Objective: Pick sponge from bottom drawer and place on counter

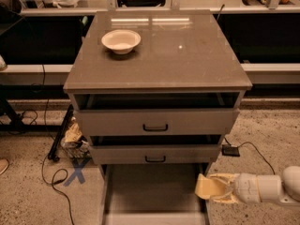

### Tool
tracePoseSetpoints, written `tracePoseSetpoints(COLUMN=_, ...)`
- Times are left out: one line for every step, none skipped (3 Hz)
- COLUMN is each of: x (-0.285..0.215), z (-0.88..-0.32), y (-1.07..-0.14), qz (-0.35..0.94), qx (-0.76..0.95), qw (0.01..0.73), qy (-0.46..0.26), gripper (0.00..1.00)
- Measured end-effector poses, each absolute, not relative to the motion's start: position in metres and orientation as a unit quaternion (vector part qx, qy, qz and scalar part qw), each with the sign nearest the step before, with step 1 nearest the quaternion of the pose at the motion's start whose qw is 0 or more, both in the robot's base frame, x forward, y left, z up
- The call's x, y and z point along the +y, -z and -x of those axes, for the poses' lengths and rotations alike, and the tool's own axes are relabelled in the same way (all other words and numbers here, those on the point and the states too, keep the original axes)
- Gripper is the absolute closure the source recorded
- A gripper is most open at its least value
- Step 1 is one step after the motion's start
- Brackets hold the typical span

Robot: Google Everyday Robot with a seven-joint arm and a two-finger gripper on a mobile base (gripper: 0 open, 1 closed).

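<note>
The bottom drawer [150, 191] is pulled out, and the part of its grey floor in view is bare. My gripper [209, 190] reaches in from the right at the end of a white arm [262, 189]. It is shut on the pale yellow sponge [205, 185] and holds it over the drawer's right wall, well above the floor. The counter [187, 55] is the glossy grey-brown top of the cabinet, well above the gripper.
A cream bowl [121, 40] stands on the counter's back left. The two upper drawers [154, 122] with black handles are slightly open above the gripper. On the floor, cables and a blue X [75, 172] lie left and a black adapter [230, 150] right.
</note>
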State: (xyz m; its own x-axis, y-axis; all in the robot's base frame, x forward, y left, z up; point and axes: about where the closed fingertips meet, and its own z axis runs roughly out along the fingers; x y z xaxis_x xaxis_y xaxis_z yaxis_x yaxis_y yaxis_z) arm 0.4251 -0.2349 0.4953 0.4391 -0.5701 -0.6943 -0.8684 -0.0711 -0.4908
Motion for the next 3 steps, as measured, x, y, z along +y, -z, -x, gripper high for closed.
tracePoseSetpoints(x=-0.242, z=-0.425, y=-0.589, qz=0.721, qx=0.474, qw=0.490, qy=-0.119, gripper=1.00)
tracePoseSetpoints(x=-0.242, z=-0.425, y=-0.589, qz=0.721, qx=0.474, qw=0.490, qy=-0.119, gripper=1.00)
tracePoseSetpoints(x=-0.236, z=-0.440, y=-0.635, qz=0.735, qx=0.439, qw=0.502, qy=-0.120, gripper=1.00)
